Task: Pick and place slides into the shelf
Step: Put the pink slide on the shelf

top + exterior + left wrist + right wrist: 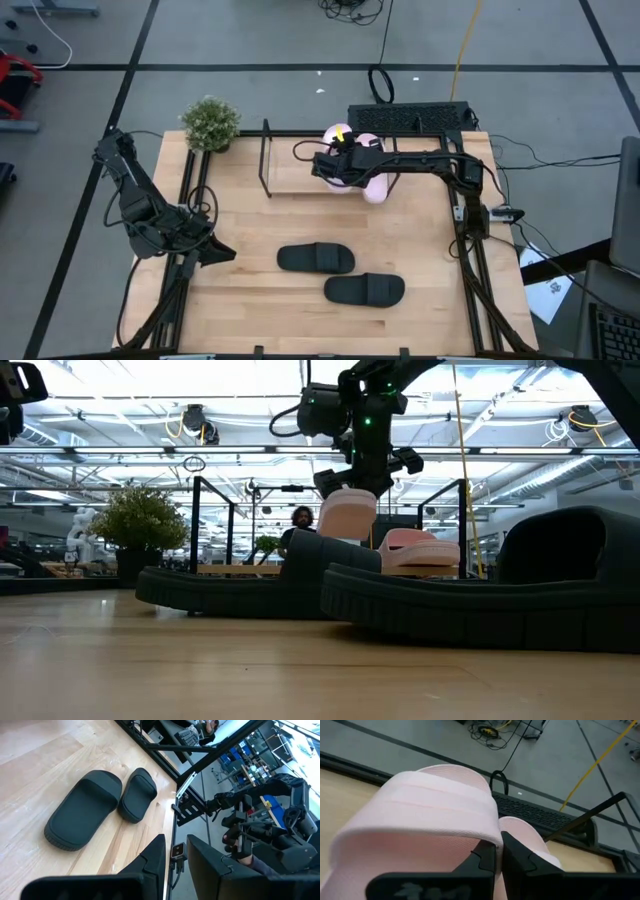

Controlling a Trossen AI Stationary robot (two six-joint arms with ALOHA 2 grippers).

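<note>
High view: my right tool (335,165) is reached out over the shelf (268,160) at the far side of the tabletop (250,300), pinching a pink slide (340,140) by its strap. A second pink slide (376,186) lies just beside the tool, on the shelf board. Two black slides (316,258) (365,289) lie on the tabletop, well apart from that tool, toward the near edge. My left tool (215,250) waits at the left side, nearer the black pair. A potted plant (210,124) stands at the far left corner.

Low view: the held pink slide (346,515) hangs tilted under the right tool (365,482), lifted above the shelf board; the other pink one (418,550) rests just beside it.

Left wrist view: left tool (175,855) spread, gripping nothing; both black slides (82,812) (138,795) ahead of it.

Right wrist view: right tool (498,852) pressed onto the pink strap (420,815), second pink slide (525,837) just beyond.

Step, as I judge: placing the pink slide. Next move calls for lowering it flat next to its pair, then letting go; the black ones are not yet picked.
</note>
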